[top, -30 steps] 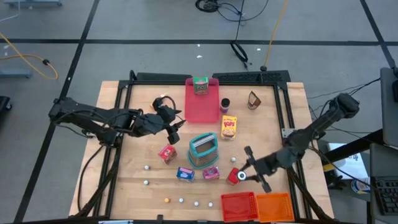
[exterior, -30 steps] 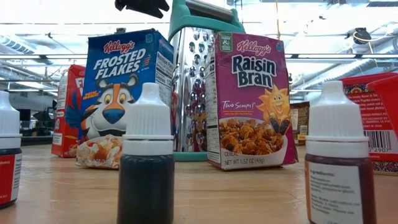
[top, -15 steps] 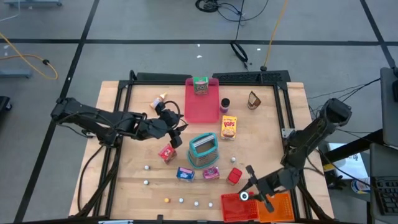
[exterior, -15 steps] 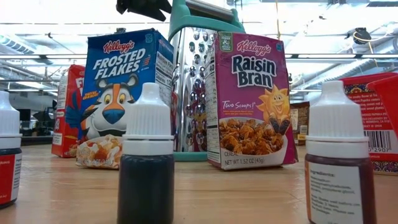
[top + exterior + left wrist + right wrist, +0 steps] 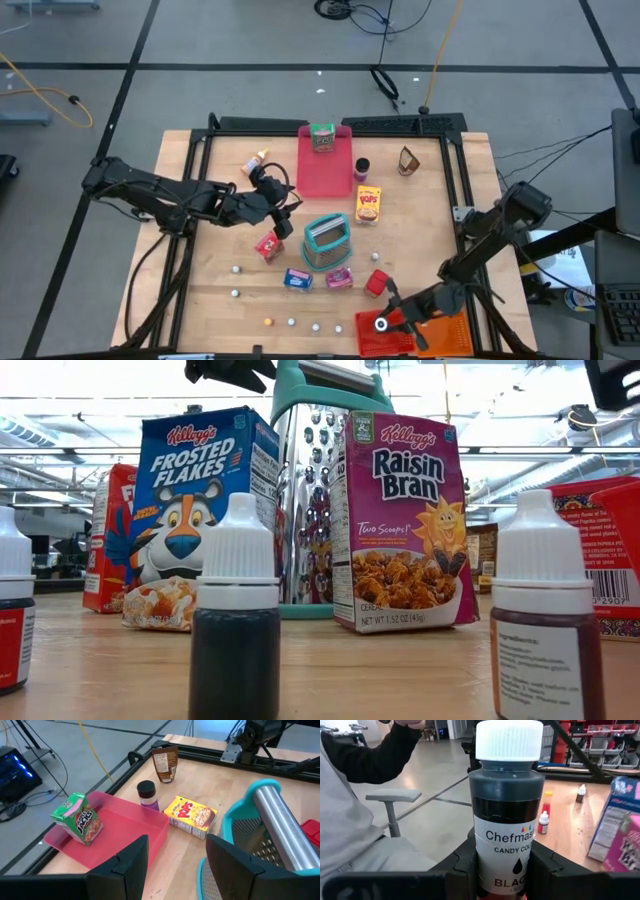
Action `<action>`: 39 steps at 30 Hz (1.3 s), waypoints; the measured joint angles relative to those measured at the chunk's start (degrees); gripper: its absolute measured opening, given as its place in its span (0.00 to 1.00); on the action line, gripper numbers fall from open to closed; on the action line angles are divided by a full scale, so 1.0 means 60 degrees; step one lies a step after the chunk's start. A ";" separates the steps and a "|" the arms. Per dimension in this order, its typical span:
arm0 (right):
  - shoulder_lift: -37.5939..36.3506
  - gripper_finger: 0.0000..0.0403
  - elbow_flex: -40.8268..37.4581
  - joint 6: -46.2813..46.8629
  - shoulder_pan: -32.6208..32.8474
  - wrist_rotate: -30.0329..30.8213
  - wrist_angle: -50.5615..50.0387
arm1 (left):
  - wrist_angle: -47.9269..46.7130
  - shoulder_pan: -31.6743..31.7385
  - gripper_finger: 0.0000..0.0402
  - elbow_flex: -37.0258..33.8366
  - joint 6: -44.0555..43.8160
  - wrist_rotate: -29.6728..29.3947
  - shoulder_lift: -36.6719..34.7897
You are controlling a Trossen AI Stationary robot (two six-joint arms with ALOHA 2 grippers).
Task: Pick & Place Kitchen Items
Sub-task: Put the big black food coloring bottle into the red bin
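Note:
My right gripper [image 5: 385,321] is shut on a small bottle of black colouring with a white cap [image 5: 507,820], held over the red bin [image 5: 392,340] at the table's near right. My left gripper [image 5: 285,212] hovers open and holds nothing, left of the teal grater [image 5: 326,242]; its fingers [image 5: 131,865] frame the pink tray [image 5: 125,822]. A green box [image 5: 322,137] stands on that tray. A dark jar [image 5: 362,166], a yellow box [image 5: 368,204], a brown packet [image 5: 408,160] and an orange-capped bottle [image 5: 259,160] rest on the table. My right gripper pinches the bottle's lower body [image 5: 506,870] between its two fingers [image 5: 542,865], one on each side. The fingers come level from the table's right side. The bottle stands upright, cap up, over the red bin; whether its base touches the bin does not show.
Red [image 5: 268,246], blue [image 5: 297,280], pink [image 5: 339,278] and red [image 5: 376,283] boxes stand around the grater. Several small bottles [image 5: 292,322] dot the near edge. An orange bin [image 5: 450,335] sits right of the red one. A seated person [image 5: 365,810] is beyond the table's near edge.
My right gripper has carried the bottle toward the table's near edge and downward, from beside the red box to over the red bin, rolling a little. The bottle has stayed upright in the shut fingers.

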 joint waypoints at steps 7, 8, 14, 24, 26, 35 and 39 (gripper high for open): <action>0.1266 0.24 0.0549 0.0004 -0.0079 -0.0124 0.0374 | -0.0004 0.0000 0.50 0.0000 -0.0026 0.0000 0.0000; 0.1400 0.24 0.0637 0.0004 -0.0100 -0.0113 0.0376 | 0.0000 0.0000 0.50 0.0000 -0.0013 -0.0002 0.0000; 0.1857 0.24 0.0798 0.0056 -0.0282 -0.0115 0.0368 | -0.0030 0.0003 0.50 0.0000 -0.0011 0.0000 0.0000; 0.2144 0.24 0.0809 0.0159 -0.0434 -0.0062 0.0321 | -0.0040 0.0000 0.50 0.0000 -0.0004 0.0000 0.0000; 0.2181 0.24 0.0809 0.0146 -0.0448 -0.0055 0.0381 | -0.0040 0.0000 0.50 0.0000 0.0000 0.0000 0.0000; 0.2181 0.25 0.0816 0.0156 -0.0448 -0.0076 0.0206 | -0.0051 0.0000 0.50 0.0000 0.0001 0.0000 -0.0004; 0.2181 0.30 0.0816 0.0162 -0.0448 -0.0080 0.0132 | -0.0055 0.0002 0.50 0.0000 -0.0004 0.0000 -0.0004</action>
